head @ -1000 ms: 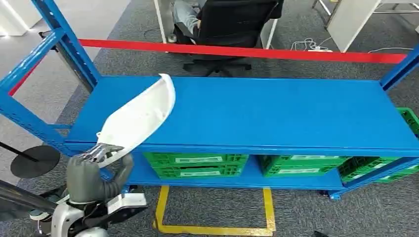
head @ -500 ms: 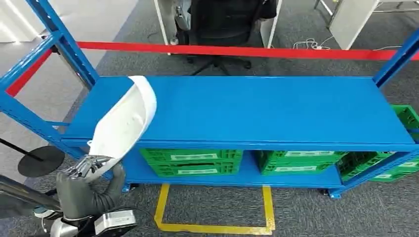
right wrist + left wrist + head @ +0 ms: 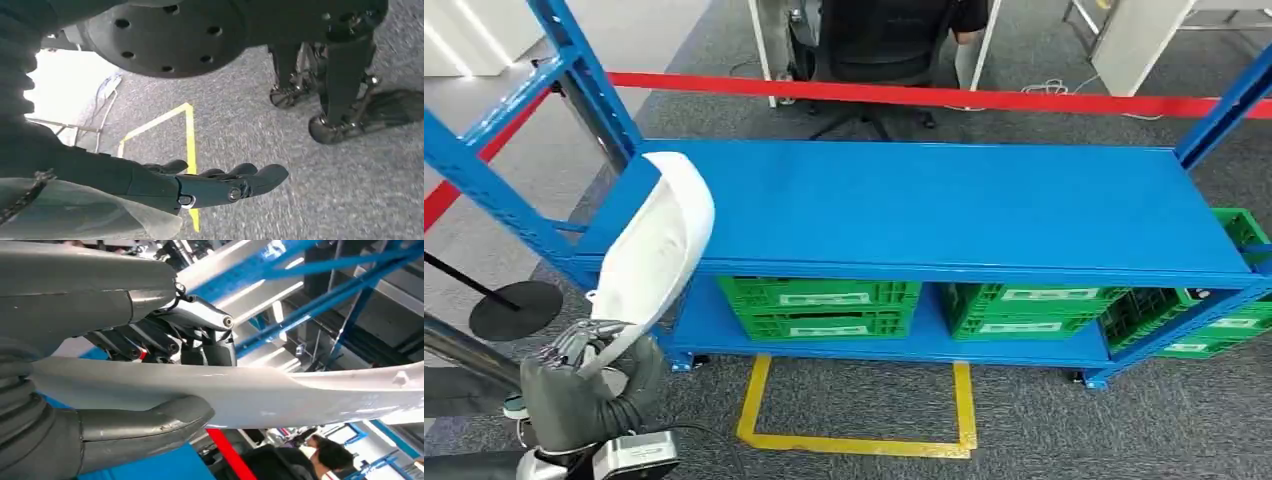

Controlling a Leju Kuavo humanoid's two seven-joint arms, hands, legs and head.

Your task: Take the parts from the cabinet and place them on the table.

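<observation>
Part (image 3: pixel 659 240), white, curved: head view, gripped at its lower end by left hand (image 3: pixel 584 385), upper end over the left corner of the blue shelf (image 3: pixel 944 205); green crates (image 3: pixel 824 308) below that shelf. Left wrist view: thumb and fingers (image 3: pixel 165 342) clamp the part (image 3: pixel 280 395). Right wrist view: right hand (image 3: pixel 210 187) empty, fingers extended, above grey carpet (image 3: pixel 300 190).

The left hand (image 3: pixel 584 385) has a matte grey, rubbery palm cover, a thick grey thumb (image 3: pixel 145 427) and darker metallic fingers (image 3: pixel 200 315) with small round pins. Its wrist carries a silver block. The right hand (image 3: pixel 200 187) has dark glossy fingers with a silver screw and a grey ribbed cover.
</observation>
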